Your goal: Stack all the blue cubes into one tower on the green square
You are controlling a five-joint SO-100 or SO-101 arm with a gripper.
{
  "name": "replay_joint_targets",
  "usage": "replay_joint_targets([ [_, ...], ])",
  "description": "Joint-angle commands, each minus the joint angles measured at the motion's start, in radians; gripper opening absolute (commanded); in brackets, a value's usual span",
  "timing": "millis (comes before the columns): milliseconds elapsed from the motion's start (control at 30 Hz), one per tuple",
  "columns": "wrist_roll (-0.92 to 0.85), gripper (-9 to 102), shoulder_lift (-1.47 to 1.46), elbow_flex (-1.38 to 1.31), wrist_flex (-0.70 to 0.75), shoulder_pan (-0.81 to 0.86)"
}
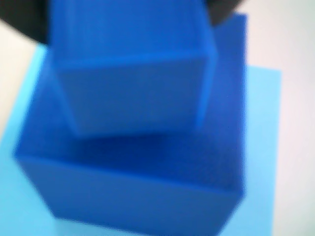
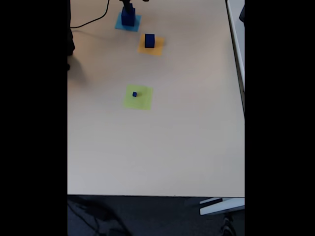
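Though small in the fixed view, nearest on the pale worktop (image 2: 162,147): the green square (image 2: 143,102), just left of frame centre, carrying the smallest blue cube (image 2: 134,94) on its upper left part. Farther up, an orange square (image 2: 156,46) with a second blue cube (image 2: 149,40) standing on it. Farthest, at the top edge, a light-blue square (image 2: 120,25) under a dark blue column (image 2: 128,18), with the pincer (image 2: 127,7) directly over it. Beside that, a black cable (image 2: 93,20) curving across the upper left. In the wrist view, all blurred: a large blue cube (image 1: 147,187) sitting on the light-blue square (image 1: 266,147), and a smaller blue cube (image 1: 133,93) over it, tilted, touching or just above, cannot tell which. Dark pincer parts at the upper corners; clamped on the smaller cube.
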Motion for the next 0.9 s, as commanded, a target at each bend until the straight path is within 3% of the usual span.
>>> replay_joint_targets([
  [0,-0.021,6,0.054,-0.069,0.026,0.023],
  [500,-0.184,7,0.172,-0.075,0.074,0.219],
  [867,-0.342,7,0.192,-0.043,-0.005,0.348],
])
